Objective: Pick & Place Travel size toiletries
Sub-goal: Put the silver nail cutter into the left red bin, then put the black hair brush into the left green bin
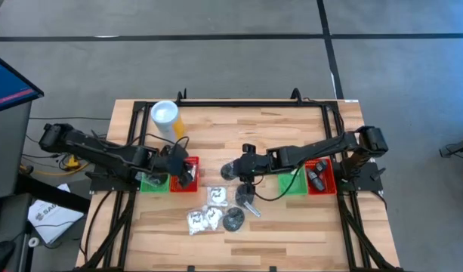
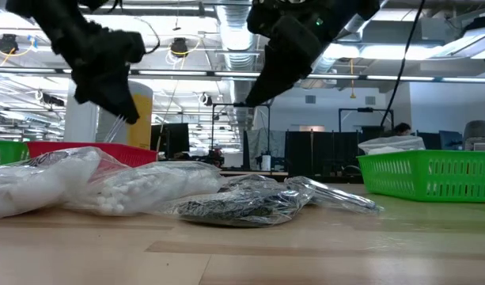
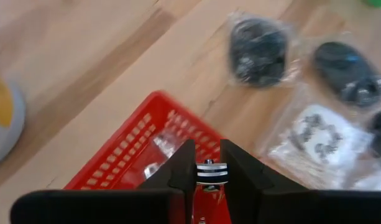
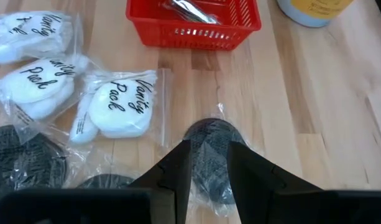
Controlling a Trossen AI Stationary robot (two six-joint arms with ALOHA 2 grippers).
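Note:
The toiletries lie in clear packets on the wooden table: white sachets (image 4: 119, 109), black discs (image 1: 233, 221) and a silvery tube (image 1: 254, 208). My left gripper (image 3: 210, 168) hangs over the left red tray (image 3: 140, 149), shut on a small silvery tube; another silvery piece (image 3: 162, 146) lies in that tray. My right gripper (image 4: 209, 168) is open above a black disc packet (image 4: 209, 146) that lies flat on the table. Its fingers are well above the disc, clear of it (image 2: 246, 101). My left gripper pinches a small silvery tube with dark bands (image 3: 212, 172) between its two fingers. The fingers slant downward over the red tray. The tube is lifted clear, and a bit of clear wrap (image 2: 115, 127) hangs below the fingers.
A yellow cylinder with a white top (image 1: 165, 117) stands behind the left trays. A green tray (image 1: 150, 182) sits beside the left red one. Near the right arm stand a green tray (image 1: 291, 183) and a red tray (image 1: 322, 175) with dark items.

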